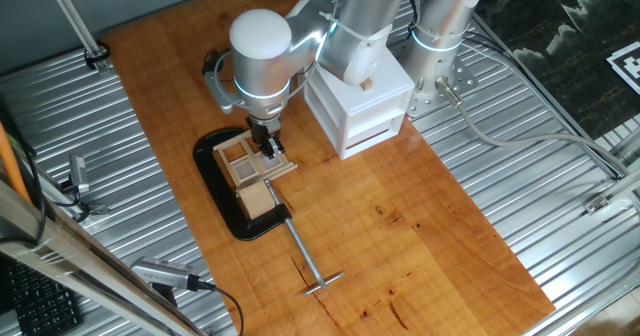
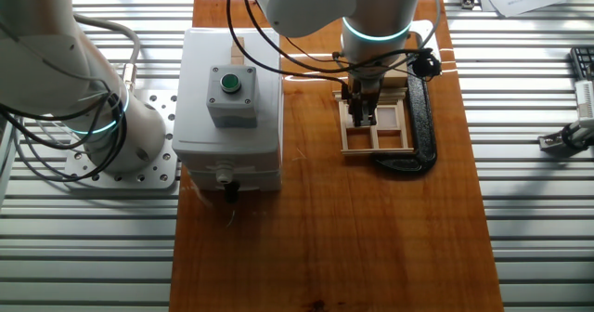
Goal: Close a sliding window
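The sliding window (image 1: 248,168) is a small light-wood frame with a grid sash, held in a black C-clamp. In the other fixed view the window (image 2: 379,136) lies flat with the clamp's black frame on its right. My gripper (image 1: 267,143) points down onto the far end of the window, its dark fingers close together and touching the sash. In the other fixed view the gripper (image 2: 363,113) sits over the upper left panes. The fingertips' contact with the sash is partly hidden by the wrist.
A white box (image 2: 225,117) with a green button (image 2: 229,81) stands to the left of the window; it also shows in the one fixed view (image 1: 358,106). A metal T-handle rod (image 1: 307,261) sticks out from the clamp toward the table's front. Ribbed metal surrounds the wooden board.
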